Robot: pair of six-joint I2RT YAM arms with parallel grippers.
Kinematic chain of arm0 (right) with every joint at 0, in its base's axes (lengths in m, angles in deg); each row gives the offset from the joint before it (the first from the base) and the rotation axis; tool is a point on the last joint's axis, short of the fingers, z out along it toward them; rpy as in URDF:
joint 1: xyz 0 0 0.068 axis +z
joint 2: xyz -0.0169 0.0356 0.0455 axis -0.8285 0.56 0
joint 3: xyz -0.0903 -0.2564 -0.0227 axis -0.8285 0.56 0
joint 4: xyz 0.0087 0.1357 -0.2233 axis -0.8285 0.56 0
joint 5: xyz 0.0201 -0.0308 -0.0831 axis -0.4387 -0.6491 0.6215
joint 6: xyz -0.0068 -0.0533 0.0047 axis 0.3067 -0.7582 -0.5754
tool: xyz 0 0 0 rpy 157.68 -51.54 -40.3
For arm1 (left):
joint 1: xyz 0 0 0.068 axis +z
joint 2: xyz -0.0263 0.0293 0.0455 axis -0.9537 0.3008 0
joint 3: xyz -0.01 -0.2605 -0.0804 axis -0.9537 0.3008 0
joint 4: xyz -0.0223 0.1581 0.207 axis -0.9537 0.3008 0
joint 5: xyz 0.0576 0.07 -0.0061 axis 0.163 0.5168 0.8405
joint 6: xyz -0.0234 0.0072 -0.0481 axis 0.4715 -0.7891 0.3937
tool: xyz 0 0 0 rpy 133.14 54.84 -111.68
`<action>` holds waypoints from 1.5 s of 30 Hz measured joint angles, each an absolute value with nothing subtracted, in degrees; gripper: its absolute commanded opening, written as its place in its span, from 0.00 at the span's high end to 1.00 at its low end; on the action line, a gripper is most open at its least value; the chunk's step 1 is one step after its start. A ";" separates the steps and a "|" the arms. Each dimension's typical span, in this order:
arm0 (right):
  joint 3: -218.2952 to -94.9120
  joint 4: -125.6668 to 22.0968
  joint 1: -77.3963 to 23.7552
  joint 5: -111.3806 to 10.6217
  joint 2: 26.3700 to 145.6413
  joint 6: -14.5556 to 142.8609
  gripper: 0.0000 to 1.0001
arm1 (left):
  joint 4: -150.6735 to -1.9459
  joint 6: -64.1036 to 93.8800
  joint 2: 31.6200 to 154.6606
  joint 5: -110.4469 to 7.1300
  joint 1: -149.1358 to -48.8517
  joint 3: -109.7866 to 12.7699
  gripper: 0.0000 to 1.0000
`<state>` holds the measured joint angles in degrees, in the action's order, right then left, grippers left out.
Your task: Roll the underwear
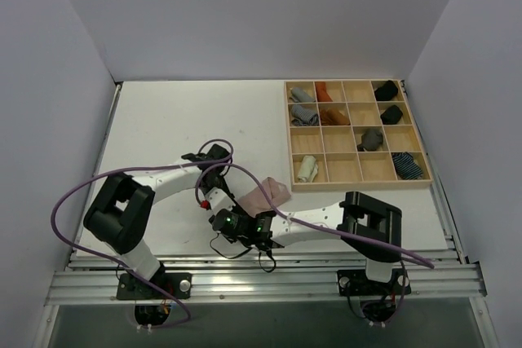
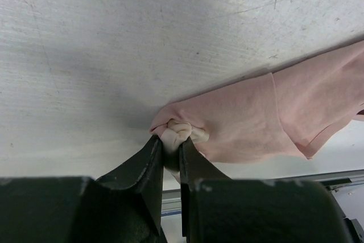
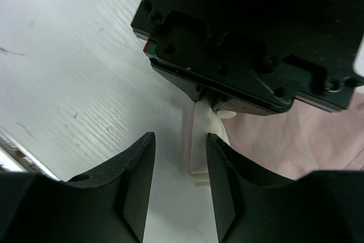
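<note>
The dusty pink underwear point(image 1: 267, 194) lies on the table near the front, spread towards the right. My left gripper point(image 1: 220, 200) is shut on its beige corner point(image 2: 177, 132), which is bunched between the fingertips, and the pink cloth point(image 2: 250, 118) trails off to the right. My right gripper point(image 1: 223, 219) is open just in front of the left one. In the right wrist view its jaws point(image 3: 179, 166) stand apart, with the beige flap point(image 3: 200, 143) hanging between them and nearer the right finger. A pale yellow-green roll point(image 1: 307, 169) lies in the tray's near-left compartment.
A wooden compartment tray point(image 1: 353, 182) stands at the back right, holding grey, rust, black and blue-striped rolls. A purple cable point(image 1: 81, 189) loops off the left arm. The metal rail point(image 1: 261, 279) runs along the table's near edge.
</note>
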<state>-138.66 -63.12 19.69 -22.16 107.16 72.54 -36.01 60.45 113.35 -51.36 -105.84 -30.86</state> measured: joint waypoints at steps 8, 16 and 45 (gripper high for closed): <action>-140.21 -60.94 20.19 -17.68 110.79 70.55 0.63 | -34.72 59.99 114.11 -52.24 -106.12 -31.47 0.98; -140.28 -59.41 20.50 -14.93 110.79 69.63 0.63 | -33.58 59.67 114.90 -52.94 -106.27 -32.11 0.98; -124.17 -84.85 16.93 -27.93 106.66 88.32 1.00 | -28.84 65.96 103.07 -49.55 -105.01 -26.62 0.63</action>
<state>-124.17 -84.85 16.93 -27.93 106.66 88.32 -28.84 65.96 103.07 -49.55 -105.01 -26.62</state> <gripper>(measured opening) 0.122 0.344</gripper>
